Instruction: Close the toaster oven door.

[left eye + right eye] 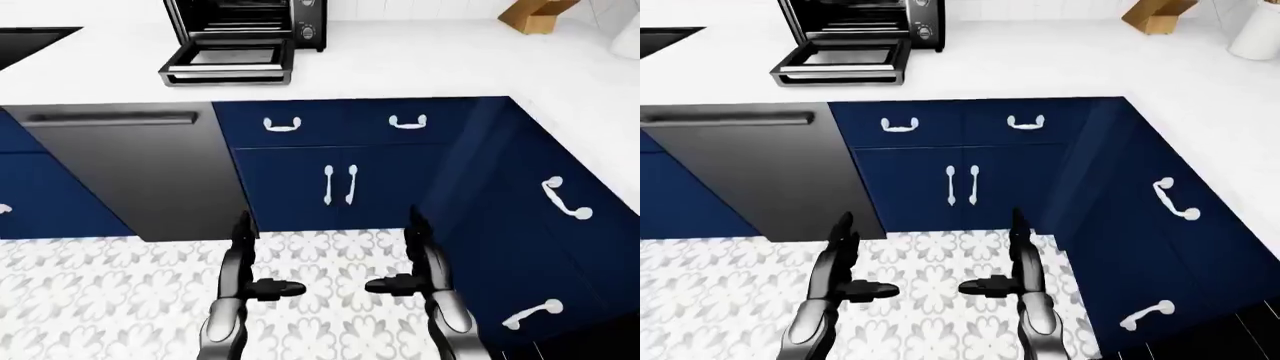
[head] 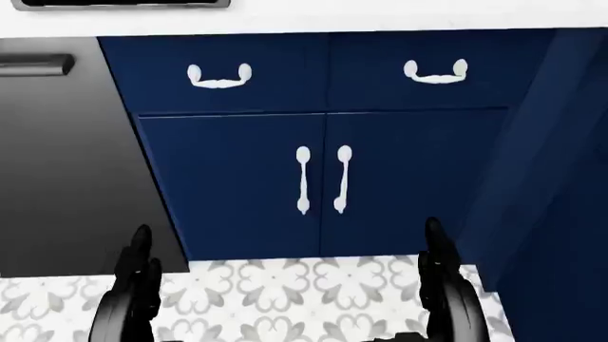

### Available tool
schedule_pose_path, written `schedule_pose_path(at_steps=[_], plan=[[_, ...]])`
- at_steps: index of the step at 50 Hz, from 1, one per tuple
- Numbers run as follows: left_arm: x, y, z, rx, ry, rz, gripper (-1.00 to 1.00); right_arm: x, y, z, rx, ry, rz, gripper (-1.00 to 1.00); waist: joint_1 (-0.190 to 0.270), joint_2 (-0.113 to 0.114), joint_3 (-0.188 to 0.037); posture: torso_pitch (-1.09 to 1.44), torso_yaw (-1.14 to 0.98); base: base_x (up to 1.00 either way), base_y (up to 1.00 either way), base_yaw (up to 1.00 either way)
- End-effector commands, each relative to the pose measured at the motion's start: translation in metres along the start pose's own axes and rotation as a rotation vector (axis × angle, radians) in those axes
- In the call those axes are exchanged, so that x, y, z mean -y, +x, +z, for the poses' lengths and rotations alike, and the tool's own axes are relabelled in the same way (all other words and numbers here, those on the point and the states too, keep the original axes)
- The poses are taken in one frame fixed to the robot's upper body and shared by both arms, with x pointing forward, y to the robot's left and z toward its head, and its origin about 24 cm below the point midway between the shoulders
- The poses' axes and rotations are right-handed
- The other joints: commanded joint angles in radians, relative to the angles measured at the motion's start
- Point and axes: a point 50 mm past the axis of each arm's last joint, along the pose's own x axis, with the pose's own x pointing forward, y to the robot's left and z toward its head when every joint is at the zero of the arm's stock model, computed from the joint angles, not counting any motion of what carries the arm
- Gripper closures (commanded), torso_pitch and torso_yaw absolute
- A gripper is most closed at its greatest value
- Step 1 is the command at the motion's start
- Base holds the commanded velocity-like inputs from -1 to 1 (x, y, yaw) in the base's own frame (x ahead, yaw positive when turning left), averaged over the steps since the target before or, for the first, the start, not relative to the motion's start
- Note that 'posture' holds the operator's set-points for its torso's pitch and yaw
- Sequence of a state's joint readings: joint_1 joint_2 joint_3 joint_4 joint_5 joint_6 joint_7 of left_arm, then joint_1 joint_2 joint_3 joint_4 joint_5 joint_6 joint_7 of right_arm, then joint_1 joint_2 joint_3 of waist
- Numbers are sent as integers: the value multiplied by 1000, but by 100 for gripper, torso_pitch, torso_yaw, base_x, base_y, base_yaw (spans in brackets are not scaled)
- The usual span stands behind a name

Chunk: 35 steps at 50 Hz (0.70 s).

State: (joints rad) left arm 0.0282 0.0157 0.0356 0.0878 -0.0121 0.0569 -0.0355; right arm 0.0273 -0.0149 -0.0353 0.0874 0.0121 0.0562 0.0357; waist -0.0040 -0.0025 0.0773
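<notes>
The toaster oven (image 1: 250, 26) stands on the white counter (image 1: 420, 64), near the top left of the left-eye view, and its door (image 1: 228, 64) hangs fully open, lying almost flat over the counter toward the edge. I think this door will handle easily: it looks like a light panel of metal and glass on a stiff hinge along its inner edge, so it should swing up in an arc and not slide. The best place to push, in my judgement, is the outer lip with the handle bar (the part farthest from the hinge), lifting from below and then pressing it toward the oven body; the glass in the middle is smoother and I would avoid pressing there. The oven itself may shift on the smooth counter if the push is too strong. The left hand (image 1: 262, 286) and the right hand (image 1: 392, 283) are both low in the view, over the patterned floor (image 1: 110, 300) and well apart from the oven, below the blue cabinets (image 1: 340, 187) and beside the grey dishwasher (image 1: 140, 172). Both hands are released, the long fingers pointing up and the thumbs turned inward toward each other, and they hold nothing and touch nothing.
</notes>
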Motion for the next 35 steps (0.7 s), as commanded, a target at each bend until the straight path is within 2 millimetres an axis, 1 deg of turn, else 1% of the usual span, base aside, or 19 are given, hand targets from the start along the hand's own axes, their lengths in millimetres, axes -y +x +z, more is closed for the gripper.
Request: schedule_pose_path(at_steps=[1,2,3,4,5,7,8,10,12,15,16,17,19,22,24,27,31,34,35], plan=[[2,-1,43,211,15,-15,-100,3,5,43,184,24,-9,-100,-2,-8,-1,0,0,0,0,0],[1,-1,43,213,13,-13,-100,3,5,43,184,23,-7,-100,3,-7,-37,0,0,0,0,0],[1,-1,47,214,9,-17,-100,3,4,44,184,23,-4,-100,9,-1,-64,0,0,0,0,0],[1,-2,53,227,10,-20,-100,3,4,45,190,17,-4,-100,8,-2,-36,0,0,0,0,0],[2,-4,59,249,22,-27,-100,3,3,48,194,16,-3,-100,7,-7,-20,0,0,0,0,0],[0,-6,72,268,22,-28,-100,5,4,56,213,19,-18,-100,8,-9,-68,0,0,0,0,0],[-3,-6,77,270,17,-25,-100,5,3,58,216,14,-10,-100,9,-9,-73,0,0,0,0,0],[-9,-7,88,277,10,-19,-100,7,3,66,229,6,-12,-100,9,-7,-75,0,0,0,0,0],[-17,-7,103,299,5,-6,-100,6,1,75,247,-3,-5,-100,9,-5,-80,0,0,0,0,0],[-25,-18,128,328,-14,-23,-100,11,3,96,297,-13,-16,-100,8,0,-85,0,0,0,0,0],[-29,-20,136,337,-20,-18,-100,12,2,104,306,-11,-13,-100,7,1,-86,0,0,0,0,0],[-33,-20,141,367,8,-6,-100,13,2,109,312,-6,-10,-100,6,2,-86,0,0,0,0,0],[-41,-24,153,399,18,12,-100,15,0,126,338,5,-12,-100,8,3,-86,0,0,0,0,0],[-52,-23,158,413,47,40,-100,19,0,139,363,-19,-25,-100,9,5,-86,0,0,0,0,0],[-62,-22,164,408,20,69,-100,21,-2,146,380,-31,-27,-100,9,6,-87,0,0,0,0,0],[-71,-27,182,429,-6,88,-100,23,-3,160,401,-38,-23,-100,8,7,-87,0,0,0,0,0],[-80,-34,202,478,-1,101,-100,26,-6,177,432,-52,-20,-100,6,7,-78,0,0,0,0,0],[-86,-36,212,504,3,113,-100,29,-7,187,449,-56,-25,-100,5,9,-72,0,0,0,0,0],[-91,-36,216,512,7,128,-100,30,-8,192,459,-60,-24,-100,5,11,-71,0,0,0,0,0]])
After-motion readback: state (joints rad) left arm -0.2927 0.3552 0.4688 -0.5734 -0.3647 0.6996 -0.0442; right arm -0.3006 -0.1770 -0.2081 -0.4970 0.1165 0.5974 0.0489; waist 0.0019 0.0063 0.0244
